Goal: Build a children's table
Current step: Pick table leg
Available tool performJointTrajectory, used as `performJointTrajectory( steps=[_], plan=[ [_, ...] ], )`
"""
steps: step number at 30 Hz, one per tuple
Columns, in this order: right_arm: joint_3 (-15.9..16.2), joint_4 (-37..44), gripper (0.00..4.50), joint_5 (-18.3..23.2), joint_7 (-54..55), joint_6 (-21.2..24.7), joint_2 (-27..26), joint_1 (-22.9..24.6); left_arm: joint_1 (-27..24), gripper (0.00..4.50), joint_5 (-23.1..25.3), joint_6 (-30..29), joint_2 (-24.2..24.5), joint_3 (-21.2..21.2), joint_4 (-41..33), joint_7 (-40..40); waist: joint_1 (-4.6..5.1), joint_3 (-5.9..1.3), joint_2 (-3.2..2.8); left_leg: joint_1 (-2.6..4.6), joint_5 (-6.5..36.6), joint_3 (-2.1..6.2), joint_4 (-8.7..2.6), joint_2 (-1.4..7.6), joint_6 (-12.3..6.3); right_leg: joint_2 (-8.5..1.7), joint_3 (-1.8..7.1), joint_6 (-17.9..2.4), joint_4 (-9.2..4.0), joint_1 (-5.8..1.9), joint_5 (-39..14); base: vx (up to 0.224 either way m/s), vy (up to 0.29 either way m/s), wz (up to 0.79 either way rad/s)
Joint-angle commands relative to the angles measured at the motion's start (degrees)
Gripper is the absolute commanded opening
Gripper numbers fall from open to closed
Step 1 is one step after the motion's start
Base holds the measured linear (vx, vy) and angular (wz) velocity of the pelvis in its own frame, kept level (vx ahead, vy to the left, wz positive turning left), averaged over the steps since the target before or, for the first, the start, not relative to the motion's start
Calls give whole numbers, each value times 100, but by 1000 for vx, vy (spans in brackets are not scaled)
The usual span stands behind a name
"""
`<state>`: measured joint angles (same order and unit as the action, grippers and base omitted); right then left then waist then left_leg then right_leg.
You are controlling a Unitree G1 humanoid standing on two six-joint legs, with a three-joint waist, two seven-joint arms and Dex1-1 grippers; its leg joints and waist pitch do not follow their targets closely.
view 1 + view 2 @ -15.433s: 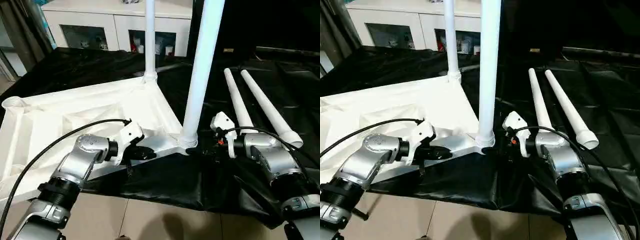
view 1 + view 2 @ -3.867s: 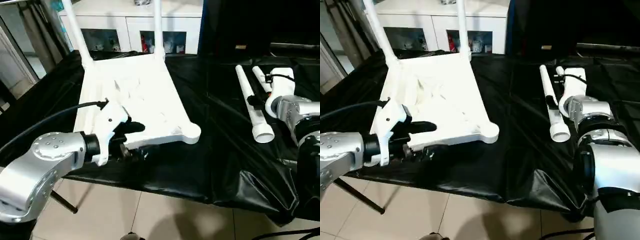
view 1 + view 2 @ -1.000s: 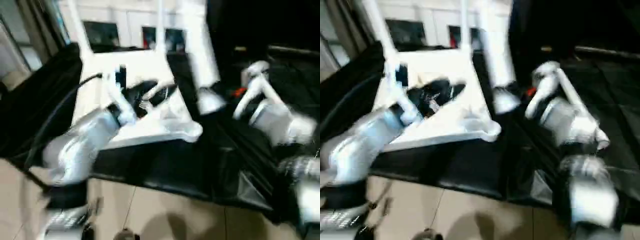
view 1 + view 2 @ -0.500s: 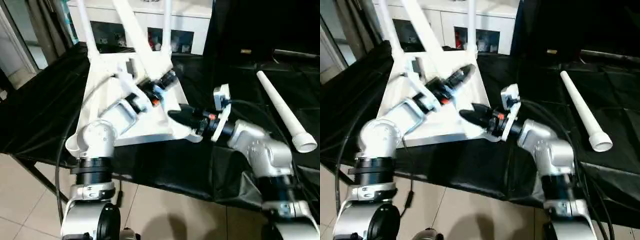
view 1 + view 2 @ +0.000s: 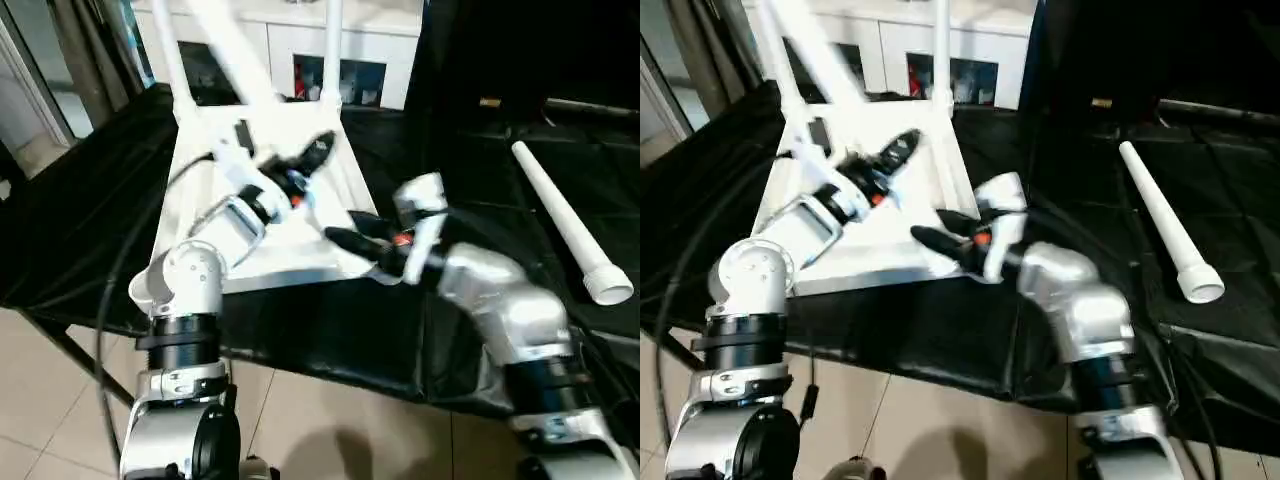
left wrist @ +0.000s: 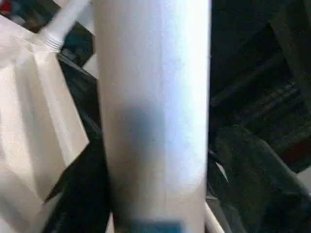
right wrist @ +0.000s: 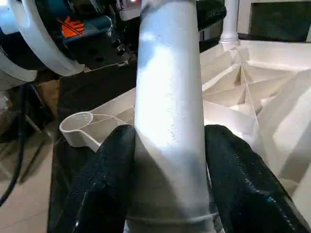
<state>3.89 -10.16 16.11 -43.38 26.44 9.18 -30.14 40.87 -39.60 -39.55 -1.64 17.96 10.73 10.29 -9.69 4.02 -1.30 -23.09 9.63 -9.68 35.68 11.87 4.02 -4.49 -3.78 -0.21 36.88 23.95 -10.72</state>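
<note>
Since half a second ago the third leg (image 5: pixel 235 50) has swung from the right pincer (image 5: pixel 345 240), clamped near its base, up toward 11 o'clock, the left pincer (image 5: pixel 318 150) closing round it over the upturned table top (image 5: pixel 205 180) on the worktop (image 5: pixel 80 200), so seating looks next.

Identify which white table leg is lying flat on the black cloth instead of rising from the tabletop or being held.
The leg on the robot's right. It lies alone on the black cloth, away from the tabletop. Two others stand in far corners; the right gripper holds another.
</note>
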Motion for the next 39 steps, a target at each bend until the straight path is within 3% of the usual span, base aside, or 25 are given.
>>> performJointTrajectory(
  steps=[1, 8, 9, 11, 13, 15, 17, 19, 20, 23, 27, 29, 33, 35, 36, 37, 39],
  plan=[
    [62, 50, 187, -73, 180, -108, -20, -72, 30, 304, 5, 34, -50, -21, -148, -116, 21, -499, 30, 114, 975, 39, -437, 85, 119, -326, 233, -768, -484, -306, -1107, 0, 0, 0],
    [200, 152, 187, -249, 312, -299, -109, -53, 38, 253, -81, -67, -103, -103, -212, -128, 32, -502, 30, 100, 982, 42, -439, 82, 125, -324, 232, -865, -461, -327, -844, 0, 0, 0],
    [210, 112, 187, -284, 350, -383, -130, -83, 37, 247, -113, -111, -91, -77, -217, -139, 36, -502, -10, 100, 1015, 44, -437, 80, 142, -317, 231, -868, -469, -321, -835, 0, 0, 0],
    [225, 88, 187, -303, 393, -467, -156, -114, 29, 235, -117, -129, -61, -62, -226, -132, 33, -504, -10, 106, 1032, 48, -439, 74, 141, -319, 231, -878, -463, -328, -830, 0, 0, 0],
    [223, 104, 187, -255, 389, -448, -172, -113, 21, 227, -131, -153, -40, -72, -249, -107, 40, -501, -7, 118, 1079, 47, -443, 76, 138, -311, 230, -886, -468, -325, -836, 0, 0, 0],
    [152, 197, 187, 49, 209, -229, -237, -98, 26, 207, -188, -217, 49, -86, -303, 26, 46, -498, -20, 121, 1158, 55, -454, 86, 140, -309, 228, -908, -464, -324, -848, 0, 0, 0],
    [113, 230, 243, 146, 136, -164, -244, -98, 29, 197, -223, -270, 128, -120, -342, 183, 41, -498, -22, 121, 1147, 57, -454, 81, 136, -311, 229, -922, -457, -332, -820, 0, 0, 0],
    [92, 249, 260, 207, 70, -139, -243, -102, 31, 192, -255, -315, 190, -149, -375, 305, 43, -501, -31, 120, 1148, 53, -449, 76, 127, -310, 230, -955, -455, -333, -759, 0, 0, 0],
    [55, 266, 260, 310, -37, -77, -222, -118, 30, 192, -287, -383, 281, -212, -418, 484, 29, -503, -76, 120, 1150, 63, -449, 83, 143, -317, 228, -972, -441, -325, -755, 0, 0, 0],
    [-112, 384, 298, 874, -611, 537, 42, -218, -18, 189, -442, -661, 703, -513, -599, 1341, 43, -502, -48, 133, 1184, 58, -456, 75, 127, -299, 227, -1019, -440, -336, -721, 0, 0, 0],
    [-169, 339, 302, 1327, -1212, 1262, 436, -382, -162, 188, -810, -1169, 1267, -963, -1064, 2457, 30, -504, -47, 138, 1029, 44, -446, 93, 106, -294, 227, -1152, -395, -321, -544, 0, 0, 0],
    [-107, 324, 302, 1344, -1336, 1356, 526, -399, -170, 188, -927, -1265, 1314, -978, -1148, 2579, 36, -493, -20, 131, 1085, 28, -444, 82, 106, -293, 229, -1199, -402, -332, -612, 0, 0, 0],
    [259, 285, 302, 1274, -1689, 1686, 782, -367, -156, 188, -1395, -1511, 1254, -891, -1457, 2832, 24, -479, 53, 123, 1057, 18, -446, 86, 143, -324, 239, -1095, -435, -337, -974, 0, 0, 0],
    [358, 308, 302, 1354, -1751, 1830, 834, -344, -131, 188, -1449, -1496, 1260, -874, -1431, 2903, 14, -479, 32, 126, 1088, 22, -442, 84, 162, -331, 245, -1033, -451, -327, -1150, 0, 0, 0],
    [421, 267, 302, 1336, -1736, 1875, 836, -336, -123, 188, -1466, -1453, 1268, -867, -1412, 2952, 4, -471, 55, 131, 1111, 23, -450, 83, 161, -338, 243, -982, -471, -328, -1299, 0, 0, 0],
    [427, 262, 275, 1334, -1734, 1881, 837, -337, -123, 188, -1468, -1448, 1272, -869, -1410, 2960, 0, -470, 43, 124, 1117, 27, -453, 86, 180, -342, 246, -934, -477, -318, -1390, 0, 0, 0],
    [421, 217, 269, 1344, -1688, 1957, 819, -352, -120, 188, -1486, -1429, 1282, -859, -1405, 2971, -1, -473, 46, 125, 1116, 33, -461, 89, 201, -335, 245, -877, -476, -314, -1426, 0, 0, 0]
  ],
)
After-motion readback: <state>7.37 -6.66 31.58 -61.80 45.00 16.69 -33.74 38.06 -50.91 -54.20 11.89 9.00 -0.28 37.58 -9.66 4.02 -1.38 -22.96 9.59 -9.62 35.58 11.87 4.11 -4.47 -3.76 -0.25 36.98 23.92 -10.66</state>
